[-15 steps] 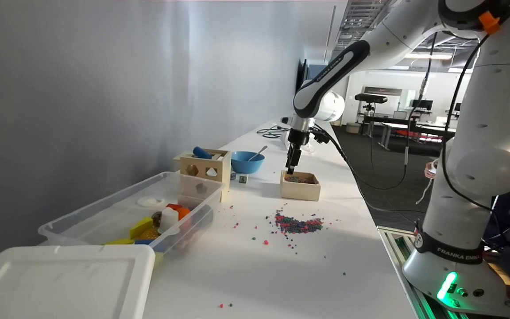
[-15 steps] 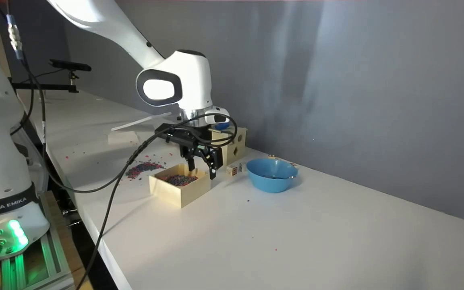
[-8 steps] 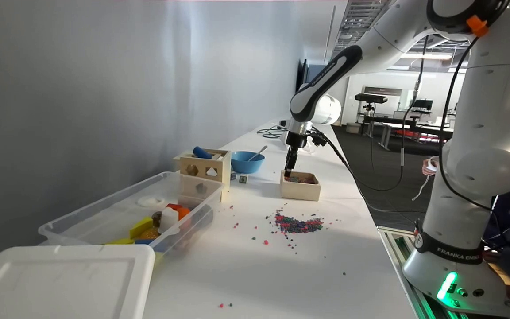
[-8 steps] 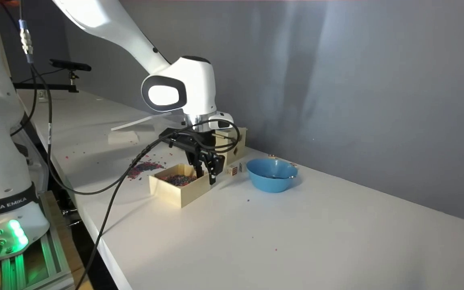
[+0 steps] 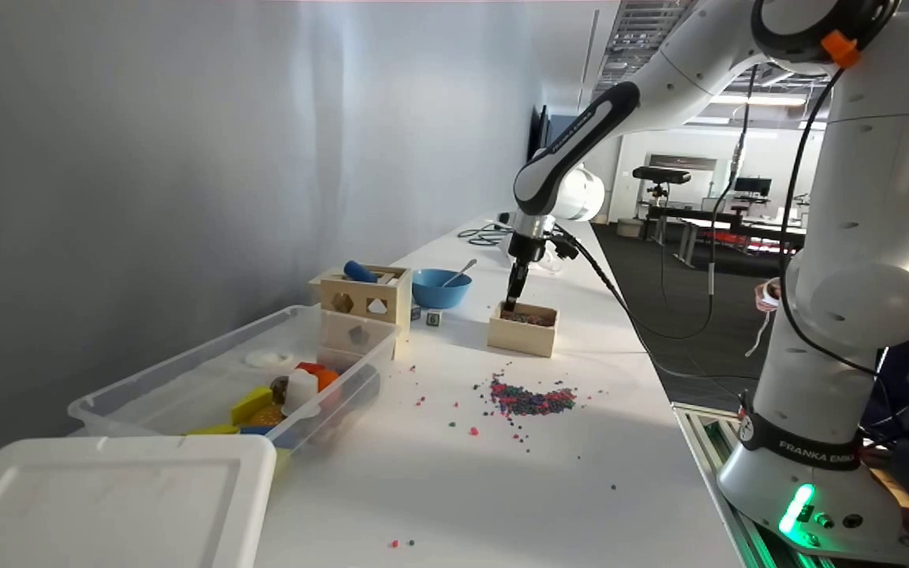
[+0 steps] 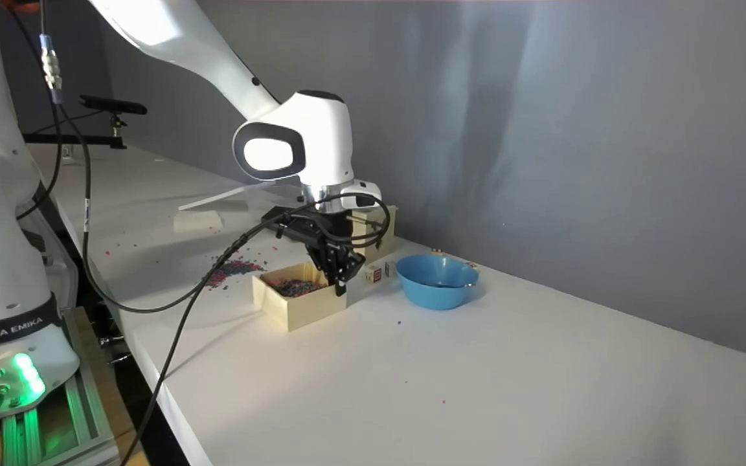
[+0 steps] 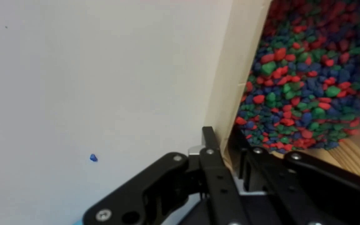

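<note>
Clenching one wall of the open wooden box (image 7: 233, 64), your tool (image 7: 223, 137) has one jaw on each side of it. Red, green and blue pebbles (image 7: 305, 84) lie inside the box, which is on the desk (image 5: 502, 505). In an exterior view, you see a pebble heap (image 5: 533, 401) on its near side and, to its left, an alphabet block (image 5: 433, 319) and a blue bowl (image 5: 439, 296).
</note>
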Robot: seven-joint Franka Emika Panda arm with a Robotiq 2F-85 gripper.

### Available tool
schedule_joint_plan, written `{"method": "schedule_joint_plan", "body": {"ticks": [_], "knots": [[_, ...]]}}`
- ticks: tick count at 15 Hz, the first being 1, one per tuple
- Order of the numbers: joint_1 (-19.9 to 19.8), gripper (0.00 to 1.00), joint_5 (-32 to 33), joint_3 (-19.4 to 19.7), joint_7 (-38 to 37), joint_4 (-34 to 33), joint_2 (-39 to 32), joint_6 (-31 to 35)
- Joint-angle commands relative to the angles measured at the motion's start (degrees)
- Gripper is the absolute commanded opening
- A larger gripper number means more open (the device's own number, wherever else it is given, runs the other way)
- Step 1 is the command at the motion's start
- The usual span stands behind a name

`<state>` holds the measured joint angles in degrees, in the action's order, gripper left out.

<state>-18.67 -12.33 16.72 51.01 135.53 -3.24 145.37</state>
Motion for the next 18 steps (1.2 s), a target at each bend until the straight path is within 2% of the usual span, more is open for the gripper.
{"method": "schedule_joint_plan", "body": {"ticks": [1,4,8,10,18], "knots": [[-0.03,0.04,3.82,0.29,-4.96,-0.91,-0.41,-0.61],[-0.14,0.03,5.34,0.36,-8.02,-1.78,2.08,-4.70],[-0.45,0.04,0.92,0.50,-7.86,-5.44,3.88,-11.15],[-0.26,0.04,0.87,0.76,-9.06,-7.24,3.98,-13.23],[0.99,0.04,10.40,0.14,-19.74,-3.84,1.23,-5.18]]}}
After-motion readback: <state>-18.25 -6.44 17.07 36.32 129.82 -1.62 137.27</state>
